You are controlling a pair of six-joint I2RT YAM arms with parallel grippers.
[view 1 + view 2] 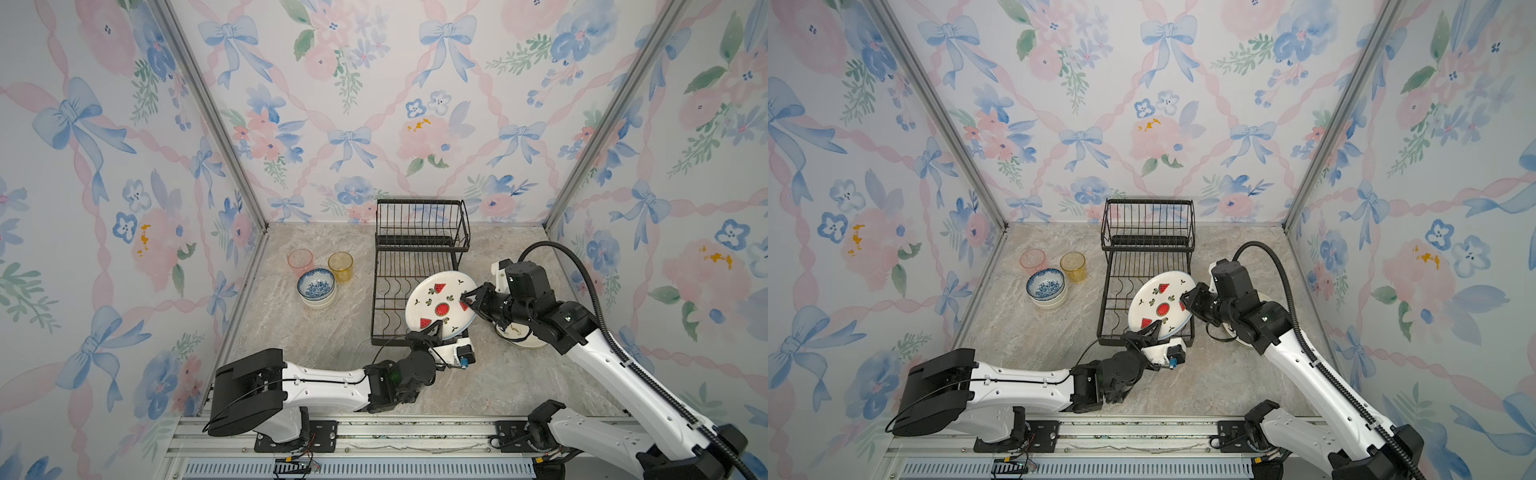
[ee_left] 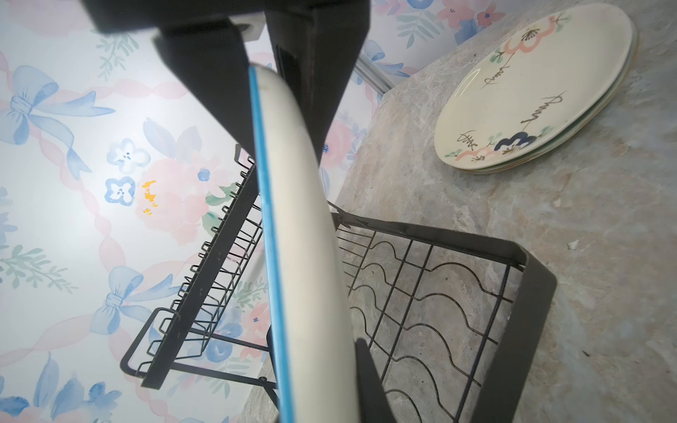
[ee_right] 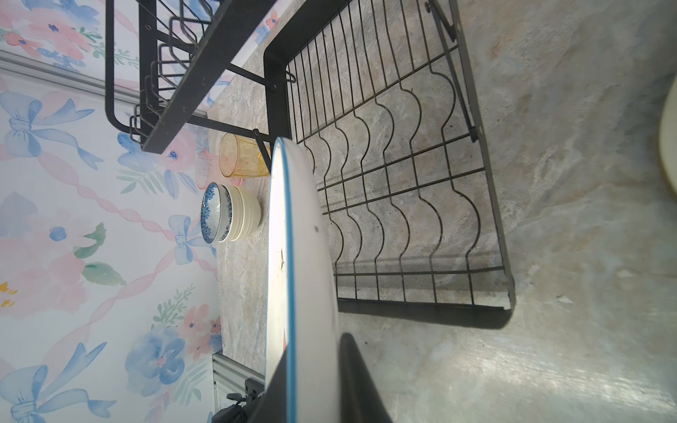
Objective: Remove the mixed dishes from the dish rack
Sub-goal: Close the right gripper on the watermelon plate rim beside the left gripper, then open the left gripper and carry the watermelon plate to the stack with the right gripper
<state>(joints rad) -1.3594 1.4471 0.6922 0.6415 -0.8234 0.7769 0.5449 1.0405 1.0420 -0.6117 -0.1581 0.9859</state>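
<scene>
A cream plate with watermelon prints and a blue rim (image 1: 440,305) (image 1: 1160,305) hangs tilted over the front right of the black wire dish rack (image 1: 390,291) (image 1: 1113,291). My left gripper (image 1: 432,329) (image 1: 1154,327) is shut on the plate's near edge. My right gripper (image 1: 465,299) (image 1: 1185,300) is shut on its right edge. In the left wrist view the plate (image 2: 296,219) runs edge-on between the left gripper's (image 2: 322,384) jaws. In the right wrist view the plate (image 3: 300,256) sits edge-on in the right gripper (image 3: 311,384).
Left of the rack stand a blue-patterned bowl stacked on cream bowls (image 1: 316,286) (image 3: 227,214), a pink tumbler (image 1: 300,261) and an amber tumbler (image 1: 340,266). A stack of plates (image 2: 535,88) (image 1: 525,338) lies right of the rack, under my right arm.
</scene>
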